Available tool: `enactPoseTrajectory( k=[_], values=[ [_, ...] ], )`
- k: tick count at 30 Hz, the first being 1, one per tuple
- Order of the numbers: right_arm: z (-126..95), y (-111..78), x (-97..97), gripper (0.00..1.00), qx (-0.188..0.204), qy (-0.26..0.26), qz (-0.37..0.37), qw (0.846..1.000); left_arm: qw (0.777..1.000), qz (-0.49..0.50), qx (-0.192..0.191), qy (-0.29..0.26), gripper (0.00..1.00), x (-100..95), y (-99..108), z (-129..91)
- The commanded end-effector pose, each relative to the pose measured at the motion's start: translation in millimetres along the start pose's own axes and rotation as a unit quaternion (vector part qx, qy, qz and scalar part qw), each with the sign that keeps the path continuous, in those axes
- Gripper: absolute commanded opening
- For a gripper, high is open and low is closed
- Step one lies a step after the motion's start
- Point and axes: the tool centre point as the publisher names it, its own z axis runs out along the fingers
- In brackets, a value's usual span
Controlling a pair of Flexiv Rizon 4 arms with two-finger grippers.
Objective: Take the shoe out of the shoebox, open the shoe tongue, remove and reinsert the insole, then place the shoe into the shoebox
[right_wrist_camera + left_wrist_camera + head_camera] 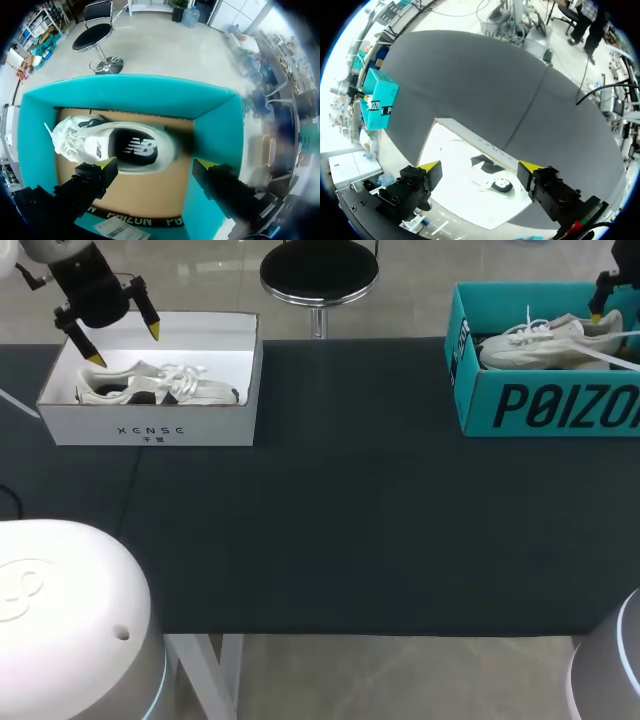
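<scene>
Teal card walled the box (540,408) at the table's (350,530) far right corner, and the shoe (117,145) lay flat on its brown floor, sole down and mouth up, so the insole showed from above. That seemed a handy way to leave it, with the collar open to a grasp from overhead. The right gripper (152,164) hung over it with fingers spread wide and touching nothing. One tip stood above the shoe's near flank and the other above bare floor past the heel, probably so the fingers could come down on either side of the shoe.

At the far left corner the white box (150,428) held the other shoe (160,387), laces loose, lying along its front wall. The left gripper (480,166) hovered above that box, also parted and empty. Glare in its wrist view washed out most of the inside.

Both boxes sat well apart, with dark cloth between them, likely as working room. By my judgement, lifting a shoe out had not yet been done.
</scene>
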Motion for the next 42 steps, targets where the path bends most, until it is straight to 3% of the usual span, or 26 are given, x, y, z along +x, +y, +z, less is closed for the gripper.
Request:
enactPoseTrajectory(
  k=[1,24,42],
  values=[
    [11,13.9,-6.2,1.0,0.075,0.006,-0.001,0.997,1.0,0.0,-0.001,0.001,1.0,0.5,-1,0],
    [23,38.1,-13.6,1.0,0.102,0.0,-0.019,0.995,1.0,0.0,-0.001,0.001,1.0,0.5,-1,0],
    [25,32.9,-21.3,1.0,0.129,-0.005,-0.019,0.991,1.0,0.0,-0.001,0.001,1.0,0.5,-1,0]
  ],
)
